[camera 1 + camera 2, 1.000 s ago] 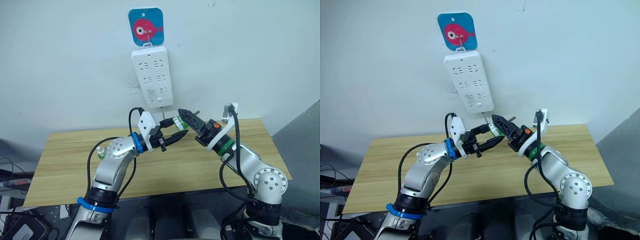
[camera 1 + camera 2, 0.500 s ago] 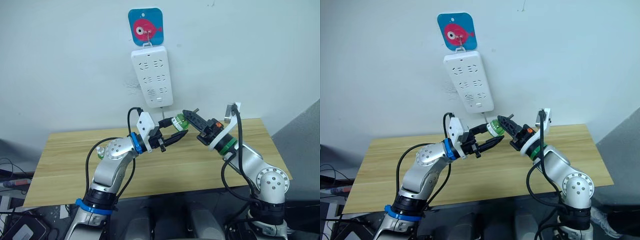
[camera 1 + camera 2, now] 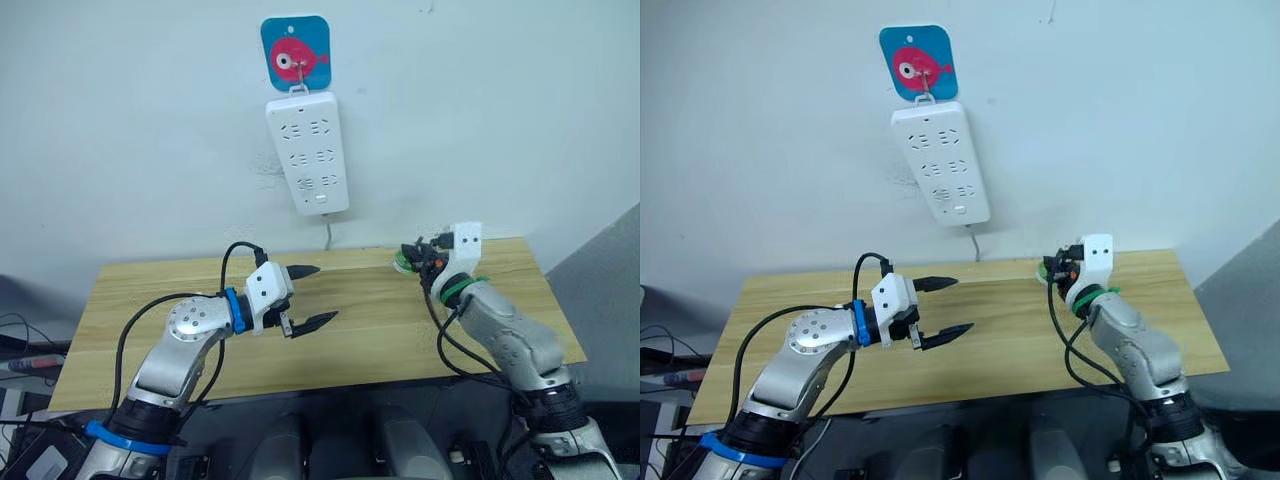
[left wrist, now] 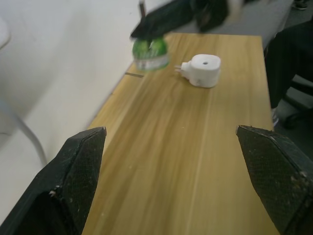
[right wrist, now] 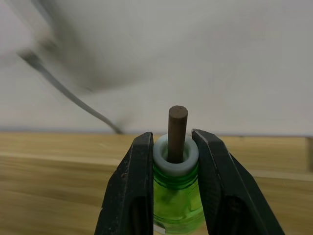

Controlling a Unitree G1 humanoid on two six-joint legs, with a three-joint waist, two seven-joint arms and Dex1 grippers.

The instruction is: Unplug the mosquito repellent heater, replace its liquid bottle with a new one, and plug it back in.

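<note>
Heater (image 4: pixel 204 70) stands upright on the table (image 4: pixel 195 147), toward the right end, about midway between the back and front edges. Right gripper (image 5: pixel 173 161) holds the green bottle upright; left gripper (image 3: pixel 305 297) is wide open.

Wood table (image 3: pixel 150 300) vs white wall (image 3: pixel 120 120); fish hook plaque (image 3: pixel 296 53).

Both arms are built of silver-grey rounded segments, with black cables looped alongside. A blue ring is fitted at the left wrist, a green ring at the right. White camera housings are mounted above the left gripper (image 3: pixel 303 296) and right gripper (image 3: pixel 410 256), whose fingers (image 4: pixel 80 169) are black, tapered and textured.
</note>
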